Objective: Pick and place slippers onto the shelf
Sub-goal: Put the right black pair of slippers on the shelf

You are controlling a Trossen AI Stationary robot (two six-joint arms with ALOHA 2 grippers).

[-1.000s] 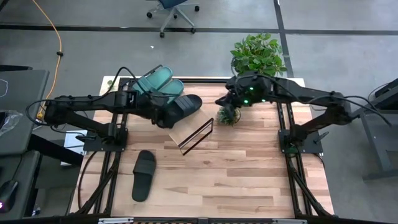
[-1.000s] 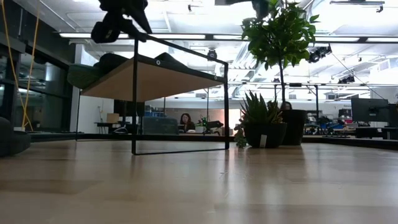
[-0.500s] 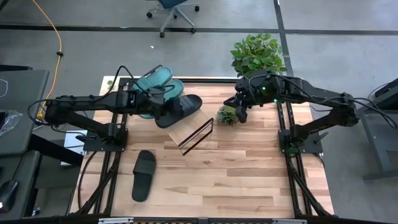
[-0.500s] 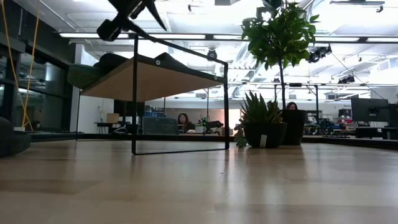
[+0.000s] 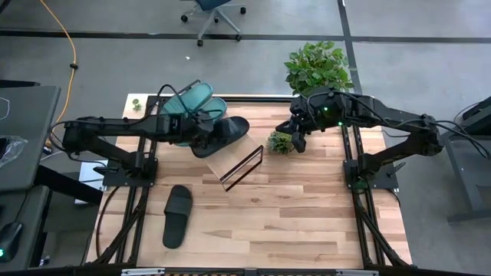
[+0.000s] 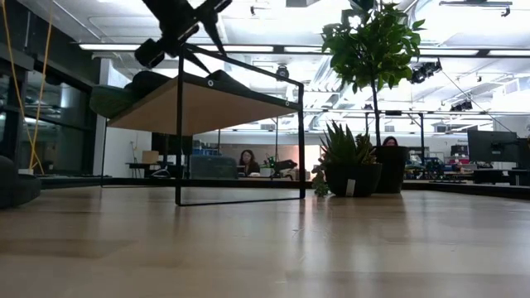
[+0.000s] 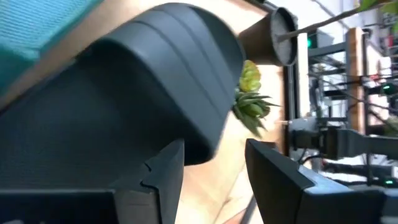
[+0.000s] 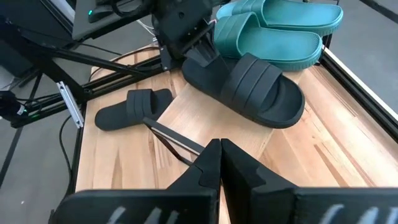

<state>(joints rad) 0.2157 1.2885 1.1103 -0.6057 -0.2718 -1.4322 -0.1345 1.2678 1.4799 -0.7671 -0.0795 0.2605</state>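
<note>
The black slipper (image 8: 249, 87) is lying on the shelf (image 5: 239, 159); the left gripper (image 8: 186, 38), fingers spread, should be lifting clear without nudging it. The right gripper (image 8: 219, 163), fingers closed, is waiting by the plants.

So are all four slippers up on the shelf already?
No, one black slipper lies on the tabletop, away from the shelf.

Three slippers (image 5: 220, 132) are lined up side by side on the shelf (image 5: 242, 166), which is placed at the rear centre of the bench (image 5: 307, 215). A fourth slipper (image 5: 177, 215) is laid on the bench, front-left of the shelf. A small potted plant (image 5: 280, 141) is set just right of the shelf.
</note>
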